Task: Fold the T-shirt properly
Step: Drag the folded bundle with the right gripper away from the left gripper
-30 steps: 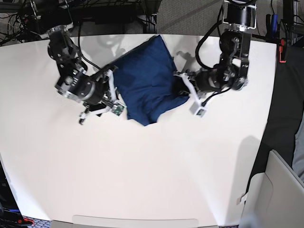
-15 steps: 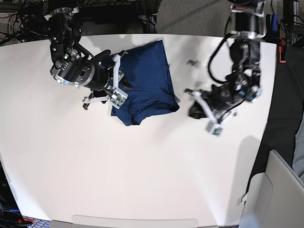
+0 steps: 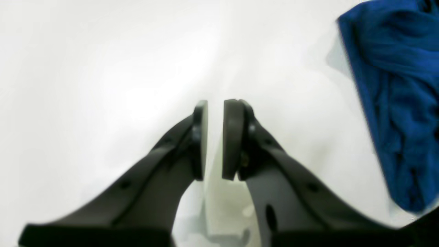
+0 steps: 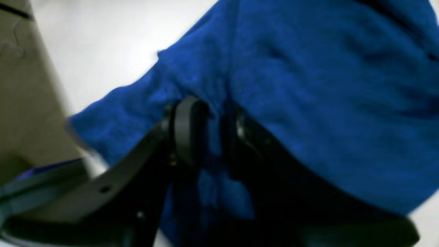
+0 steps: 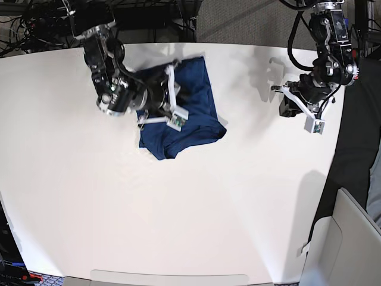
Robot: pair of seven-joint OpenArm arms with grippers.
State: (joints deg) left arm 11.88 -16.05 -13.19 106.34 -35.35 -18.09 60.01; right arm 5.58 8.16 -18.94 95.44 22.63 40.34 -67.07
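White table [image 5: 178,214] fills most of the base view, bare and matte. On its far half, a little toward that view's left, lies the T-shirt [image 5: 199,101], navy knit, bunched into a rough folded block with its near edge rumpled and one corner poking out toward the view's right.

Both arms are black with white brackets. The right arm reaches over the shirt from the view's left, and the right gripper [image 4: 205,137] is over the cloth. In its wrist view the two dark fingers [image 4: 187,130] stand a modest way apart with blue fabric showing between them; the picture is blurred, so whether the cloth is caught at all, and how firmly, is hard to judge. Blue knit covers nearly all of that view, with a strip of table at the upper left and a tan surface along the left edge.

The left arm hangs at the far right of the base view, well apart from the shirt. The left gripper [image 3: 215,140] points down at bare table, its pads [image 3: 232,137] parallel and nearly together, with only a narrow slit of white between them and nothing in it. The shirt's edge [image 3: 394,103] shows at the right side of that wrist view, clear of the fingers.
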